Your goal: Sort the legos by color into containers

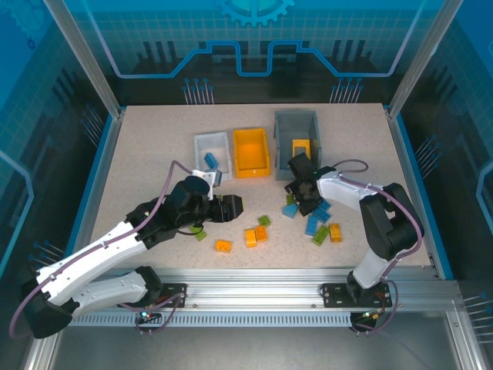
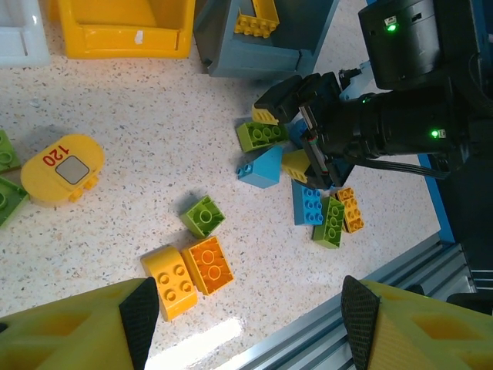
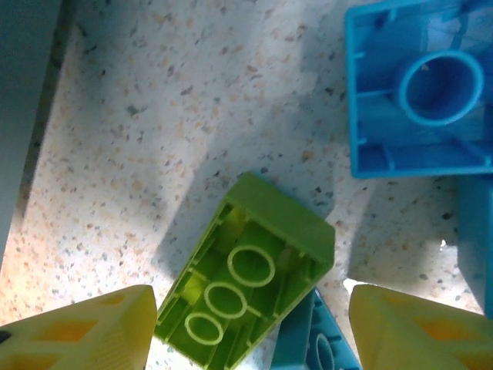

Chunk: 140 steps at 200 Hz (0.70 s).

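right claw: mine, spread; the yellow wedge fingers straddle the green brick so that closing should catch its long sides.
green brick: glossy, lying studs-down with its hollow tubes up.
blue brick: just beside it, also upturned.
left claw: mine, spread and empty over the speckled table.
containers: smooth plastic white bin, orange-yellow bin and grey bin, lined up beyond the bricks.

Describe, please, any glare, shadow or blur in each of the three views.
Top external: evenly lit and sharp. Left wrist: a bright glare patch on the table near the bottom, left gripper's fingers soft. Right wrist: broad shadow bands cross the table around the upturned green brick, right gripper's fingertips blurred.
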Each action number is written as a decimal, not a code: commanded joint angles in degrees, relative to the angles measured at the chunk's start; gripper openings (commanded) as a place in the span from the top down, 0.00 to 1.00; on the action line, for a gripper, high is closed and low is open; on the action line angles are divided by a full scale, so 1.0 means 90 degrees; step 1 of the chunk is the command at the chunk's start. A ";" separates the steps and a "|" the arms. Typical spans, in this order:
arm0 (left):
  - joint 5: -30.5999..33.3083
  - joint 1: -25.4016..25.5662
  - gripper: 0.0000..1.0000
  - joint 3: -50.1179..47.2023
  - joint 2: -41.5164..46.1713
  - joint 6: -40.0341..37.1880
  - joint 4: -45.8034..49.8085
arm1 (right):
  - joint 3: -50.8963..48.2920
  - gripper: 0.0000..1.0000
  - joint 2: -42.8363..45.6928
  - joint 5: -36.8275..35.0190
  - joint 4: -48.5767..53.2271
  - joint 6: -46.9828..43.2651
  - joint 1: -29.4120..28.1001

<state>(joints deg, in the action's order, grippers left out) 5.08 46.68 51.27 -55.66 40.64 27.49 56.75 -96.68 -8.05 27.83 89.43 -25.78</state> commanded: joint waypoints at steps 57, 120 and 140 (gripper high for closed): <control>-0.0142 0.0087 0.32 -0.0050 0.0005 0.0033 -0.0218 | 0.0011 0.52 -0.0389 0.0013 -0.0113 0.0318 0.0277; -0.0126 0.0097 0.32 -0.0019 -0.0090 -0.0004 -0.0359 | 0.0221 0.72 0.0447 -0.1212 0.0471 -0.0100 -0.0122; 0.0019 0.0097 0.32 0.0022 -0.0077 -0.0024 -0.0315 | 0.0438 0.74 0.0780 -0.1844 0.0600 -0.0724 -0.0479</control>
<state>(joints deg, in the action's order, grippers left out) 4.64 47.11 51.24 -56.40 40.60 25.56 57.19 -94.63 -14.92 30.09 89.14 -26.50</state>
